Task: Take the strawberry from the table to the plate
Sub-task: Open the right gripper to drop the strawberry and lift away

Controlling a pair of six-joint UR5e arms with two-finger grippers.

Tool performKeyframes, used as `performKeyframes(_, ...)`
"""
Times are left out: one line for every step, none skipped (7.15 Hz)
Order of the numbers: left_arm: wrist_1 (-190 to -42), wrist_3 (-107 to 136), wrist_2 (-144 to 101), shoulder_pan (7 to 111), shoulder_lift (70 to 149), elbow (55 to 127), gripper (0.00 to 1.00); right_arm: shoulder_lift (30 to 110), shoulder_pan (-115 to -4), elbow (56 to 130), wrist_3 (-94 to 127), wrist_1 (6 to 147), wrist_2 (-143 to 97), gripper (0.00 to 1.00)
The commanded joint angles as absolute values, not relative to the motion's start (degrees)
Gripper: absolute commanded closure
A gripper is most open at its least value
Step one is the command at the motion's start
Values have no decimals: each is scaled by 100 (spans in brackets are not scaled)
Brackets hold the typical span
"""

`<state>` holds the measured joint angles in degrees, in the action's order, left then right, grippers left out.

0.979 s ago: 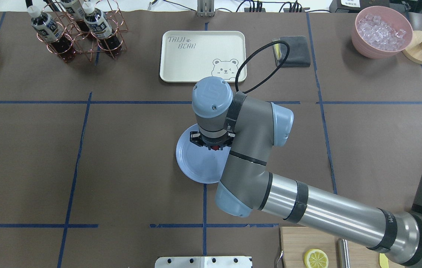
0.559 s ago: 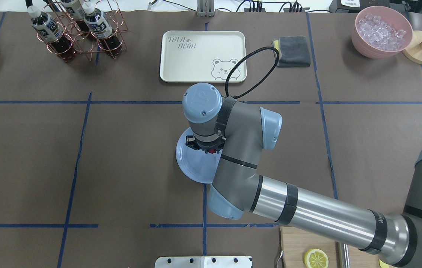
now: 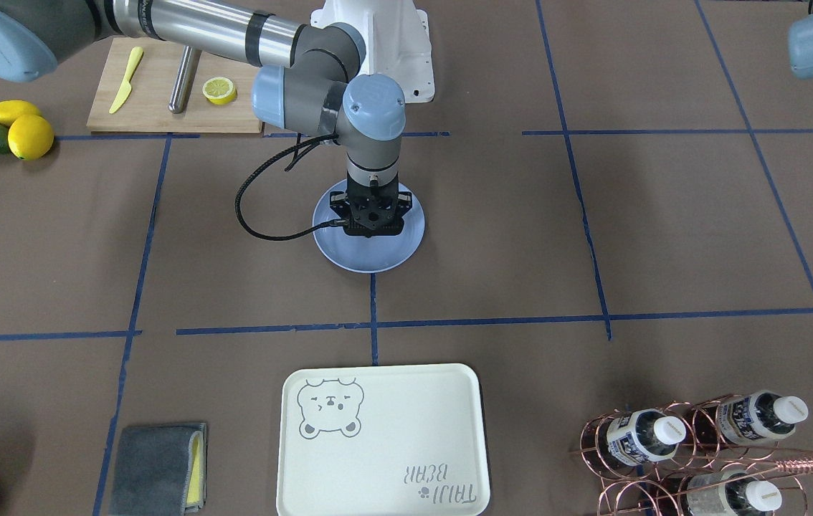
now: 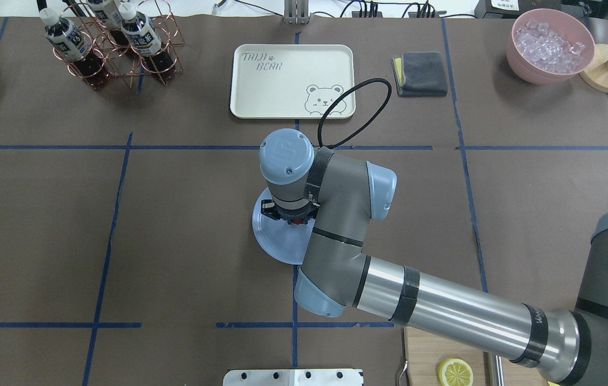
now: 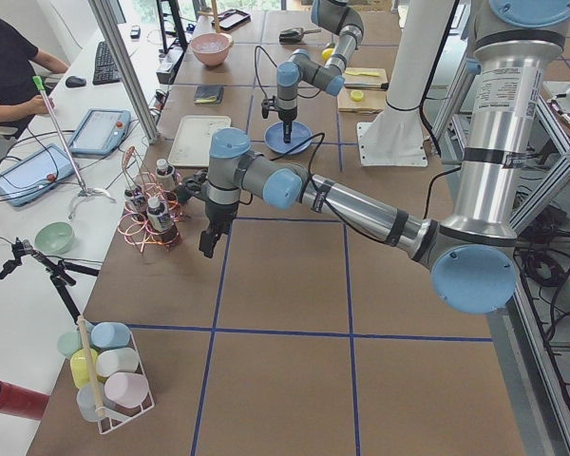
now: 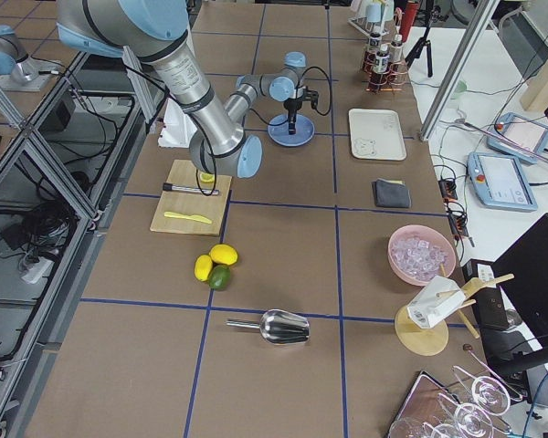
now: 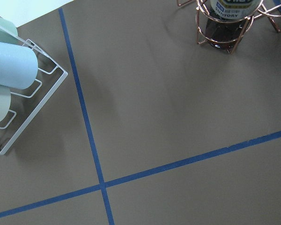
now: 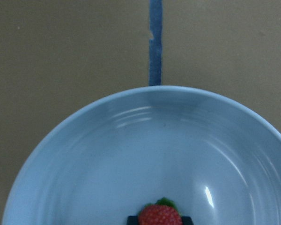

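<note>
Midway across the brown-paper table (image 4: 175,214), over the pale blue plate (image 4: 277,244), the right tool (image 4: 293,219) hangs clamped on the strawberry (image 8: 160,215). A clean release likely means lowering close to the plate's middle, then opening gently. Only the right wrist camera shows the berry's green cap; overhead, it is a red speck.

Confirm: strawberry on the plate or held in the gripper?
Held: the strawberry sits between the right gripper's fingertips, over the plate. Cannot tell whether it touches the plate.
</note>
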<state>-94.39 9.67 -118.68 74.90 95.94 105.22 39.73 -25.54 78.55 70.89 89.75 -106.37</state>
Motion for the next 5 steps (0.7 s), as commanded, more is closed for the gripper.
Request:
performKeyframes(-9439,967,-11865,7497,9598,10512,0,3981,-2558,7945,7145,9008,-10644,0)
performKeyframes(-9439,967,-11874,7506,9598,10512,0,4008,-2566,8067,7224,9017,-10644,0)
performKeyframes(-9439,967,-11874,7506,9598,10503,0,4008,-2584,8190,7233,9148,-10644,0)
performKeyframes(-9439,967,-11874,7506,9598,10503,0,3999,-2680,8461,7233,9445,-10652,0)
performKeyframes(-9439,967,-11874,7506,9598,10503,0,4051,-2907,9073,7225,9927,-10713,0)
